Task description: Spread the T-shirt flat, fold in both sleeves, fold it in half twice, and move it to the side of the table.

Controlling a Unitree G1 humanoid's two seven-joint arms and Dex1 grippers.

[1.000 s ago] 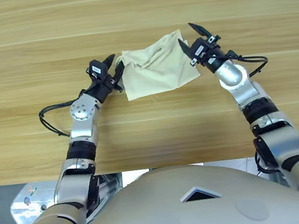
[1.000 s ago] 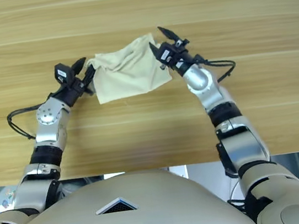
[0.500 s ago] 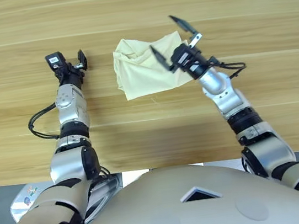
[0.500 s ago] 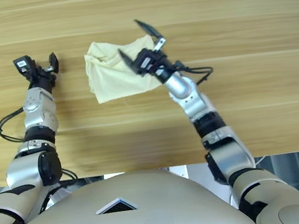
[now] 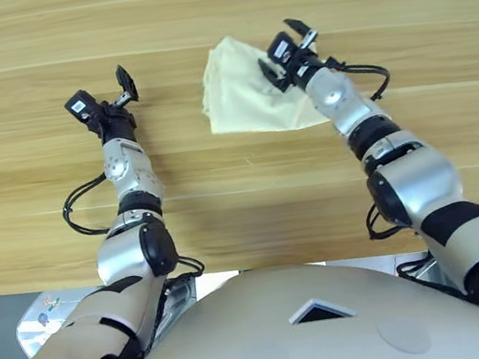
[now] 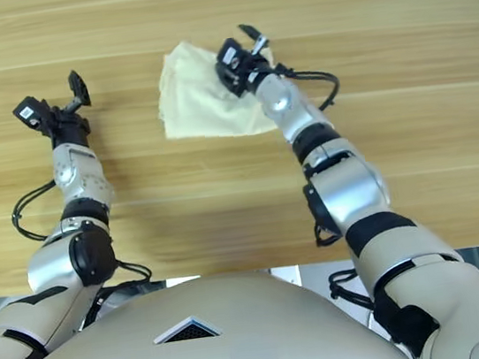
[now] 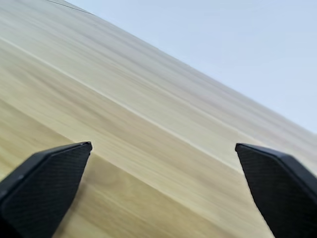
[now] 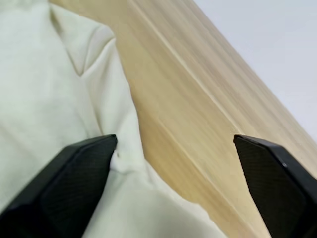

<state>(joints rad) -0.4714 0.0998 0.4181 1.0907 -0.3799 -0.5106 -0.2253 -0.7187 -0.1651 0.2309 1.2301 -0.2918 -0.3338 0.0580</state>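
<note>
The cream T-shirt lies folded into a small rumpled bundle on the wooden table, a little right of the middle. My right gripper stands open at the bundle's far right corner. In the right wrist view one finger rests on the T-shirt and the other is over bare wood. My left gripper is open over bare table, well to the left of the shirt and apart from it. The left wrist view has nothing between the gripper's fingers.
Bare wood surrounds the bundle on all sides. The table's front edge runs close to the robot. A grey floor with small items lies below that edge at the left.
My left gripper let go of the shirt's left edge and swung away to the left. My right gripper moved over the far right corner, and the bundle shifted slightly right.
</note>
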